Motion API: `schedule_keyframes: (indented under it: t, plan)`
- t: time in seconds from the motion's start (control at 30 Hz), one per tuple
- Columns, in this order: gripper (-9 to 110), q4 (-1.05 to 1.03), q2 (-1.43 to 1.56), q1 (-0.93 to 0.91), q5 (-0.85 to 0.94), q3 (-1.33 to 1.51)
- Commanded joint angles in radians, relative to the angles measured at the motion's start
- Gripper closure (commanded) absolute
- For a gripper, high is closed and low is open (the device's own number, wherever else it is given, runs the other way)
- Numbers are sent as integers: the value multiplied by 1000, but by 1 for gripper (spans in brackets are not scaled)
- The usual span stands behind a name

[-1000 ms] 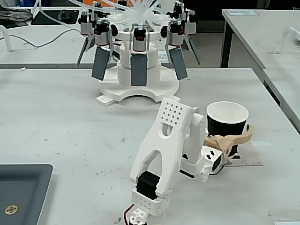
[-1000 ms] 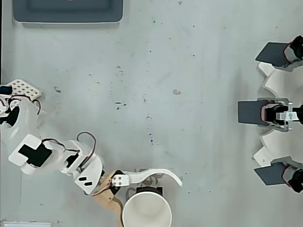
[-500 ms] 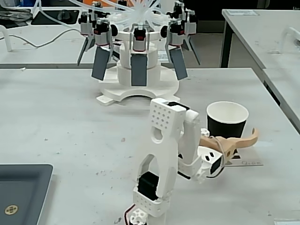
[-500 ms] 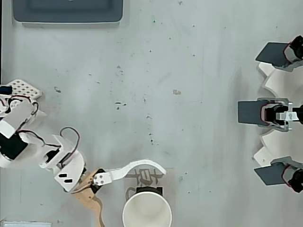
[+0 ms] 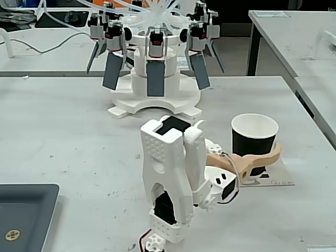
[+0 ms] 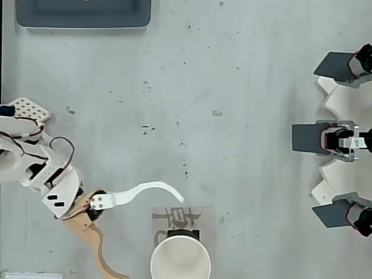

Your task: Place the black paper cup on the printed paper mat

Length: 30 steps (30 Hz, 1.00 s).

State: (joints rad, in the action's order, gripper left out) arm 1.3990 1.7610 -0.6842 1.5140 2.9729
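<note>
And here we have the two-finger gripper (image 6: 152, 241) with its curved white finger (image 6: 152, 189) and curved tan finger (image 6: 100, 251) spread wide apart, holding nothing. In the overhead view the white finger arcs clear of the cup on the table, while the tan one runs off the bottom edge. In the fixed view that tan finger (image 5: 257, 159) crosses in front of the tapered black paper cup (image 5: 254, 143) low on its wall; we can't tell whether it touches. The cup stands upright on the beige printed paper mat (image 6: 181, 220), its white rim (image 6: 180, 260) covering part of the print. We judge it light, empty, thin-walled and easy to crush or tip, so any hold belongs gently around the mid-wall, below the rolled rim.
</note>
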Motion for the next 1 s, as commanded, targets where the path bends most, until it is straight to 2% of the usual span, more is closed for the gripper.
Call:
schedule_keyframes:
  t: [0.0, 0.37, 0.63, 0.97]
  plan:
    - [52, 3, 95, 12, -6, 29]
    - [65, -61, 318, 120, -5, 150]
    - [78, -32, 357, 318, 8, 150]
    - [77, -72, 373, 549, 6, 143]
